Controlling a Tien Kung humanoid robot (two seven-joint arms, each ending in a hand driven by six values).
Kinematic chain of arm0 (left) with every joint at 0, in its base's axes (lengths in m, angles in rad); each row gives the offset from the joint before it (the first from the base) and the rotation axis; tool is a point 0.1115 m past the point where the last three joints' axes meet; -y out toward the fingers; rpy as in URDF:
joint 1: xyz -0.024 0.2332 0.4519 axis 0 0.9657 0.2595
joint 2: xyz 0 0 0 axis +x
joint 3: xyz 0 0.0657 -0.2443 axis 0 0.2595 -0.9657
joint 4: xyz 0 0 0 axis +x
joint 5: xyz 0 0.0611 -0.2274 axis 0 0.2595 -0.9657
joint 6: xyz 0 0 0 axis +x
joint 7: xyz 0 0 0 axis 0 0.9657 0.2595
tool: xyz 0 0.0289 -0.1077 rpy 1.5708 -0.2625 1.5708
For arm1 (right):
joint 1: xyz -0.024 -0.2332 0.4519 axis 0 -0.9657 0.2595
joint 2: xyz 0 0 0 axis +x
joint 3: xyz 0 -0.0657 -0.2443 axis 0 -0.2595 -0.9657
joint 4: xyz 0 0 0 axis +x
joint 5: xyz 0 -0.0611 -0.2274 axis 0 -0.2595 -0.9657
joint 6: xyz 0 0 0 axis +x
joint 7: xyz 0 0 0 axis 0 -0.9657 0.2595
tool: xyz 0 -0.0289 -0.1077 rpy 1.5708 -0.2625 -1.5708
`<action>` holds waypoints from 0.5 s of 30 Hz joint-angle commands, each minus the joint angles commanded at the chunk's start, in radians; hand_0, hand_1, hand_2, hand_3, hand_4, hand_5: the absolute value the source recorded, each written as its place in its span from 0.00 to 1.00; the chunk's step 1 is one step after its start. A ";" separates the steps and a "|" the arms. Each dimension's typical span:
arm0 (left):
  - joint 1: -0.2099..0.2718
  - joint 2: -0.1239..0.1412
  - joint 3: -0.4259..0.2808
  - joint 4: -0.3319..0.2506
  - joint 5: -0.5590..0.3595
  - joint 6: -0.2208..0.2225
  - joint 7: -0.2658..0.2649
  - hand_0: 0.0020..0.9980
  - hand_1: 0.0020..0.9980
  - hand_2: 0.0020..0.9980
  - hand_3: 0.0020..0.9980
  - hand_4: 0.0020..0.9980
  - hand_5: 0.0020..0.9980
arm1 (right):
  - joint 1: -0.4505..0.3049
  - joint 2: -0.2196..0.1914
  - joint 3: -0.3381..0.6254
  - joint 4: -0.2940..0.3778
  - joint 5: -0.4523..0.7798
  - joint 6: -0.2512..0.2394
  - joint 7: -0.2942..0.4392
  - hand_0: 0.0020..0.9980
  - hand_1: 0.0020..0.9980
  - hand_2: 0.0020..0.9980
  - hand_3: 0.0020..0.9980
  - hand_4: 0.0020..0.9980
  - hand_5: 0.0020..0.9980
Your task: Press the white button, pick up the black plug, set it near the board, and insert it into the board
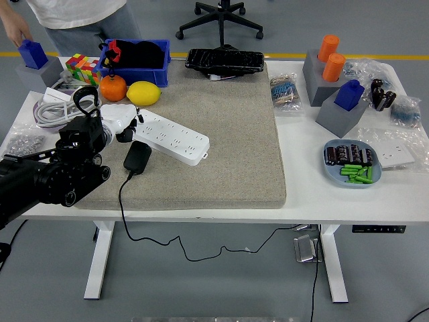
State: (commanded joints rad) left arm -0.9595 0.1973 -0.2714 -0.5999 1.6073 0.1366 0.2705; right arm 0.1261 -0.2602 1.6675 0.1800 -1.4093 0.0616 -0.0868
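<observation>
Black fingers of the left hand (119,123) are seen curled at the near-left end of the white power strip (171,137), touching or just over it; whether a button is being pressed cannot be told, and nothing is seen to be held. The right hand is not in view.

Only the head view is given. The black plug (137,157) lies on the grey mat (228,134), just below and to the right of the hand, beside the strip's near edge, with its black cable (122,201) running off the table's front edge.

Several risks are judged from this. The strip could be pushed across the mat if the press is made at a slant, since it lies loose and askew. The plug could be nudged by the forearm, which lies close to it on the left. The hanging cable could drag the plug back once lifted, or catch on the table edge. A person (74,17) stands beyond the hand at the far-left corner, a hand resting near a blue block (32,54), so a wide arm swing could be hazardous.

As for containers, a blue bin (137,64) beyond the hand holds a black bag with red trim. Far to the right, a blue dish (353,168) holds dark cylinders and green parts. A black tray (224,60) at the far edge is seen, its contents unclear.
</observation>
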 joint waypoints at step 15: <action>-0.032 -0.047 0.087 0.106 -0.082 0.019 -0.005 0.00 0.01 0.23 0.70 0.00 0.00 | 0.003 -0.005 -0.022 0.000 0.008 0.002 0.001 0.88 0.77 0.72 0.75 0.89 0.72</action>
State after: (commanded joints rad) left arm -0.9912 0.1502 -0.1843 -0.4936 1.5255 0.1558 0.2651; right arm 0.1291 -0.2654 1.6451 0.1800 -1.4016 0.0632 -0.0857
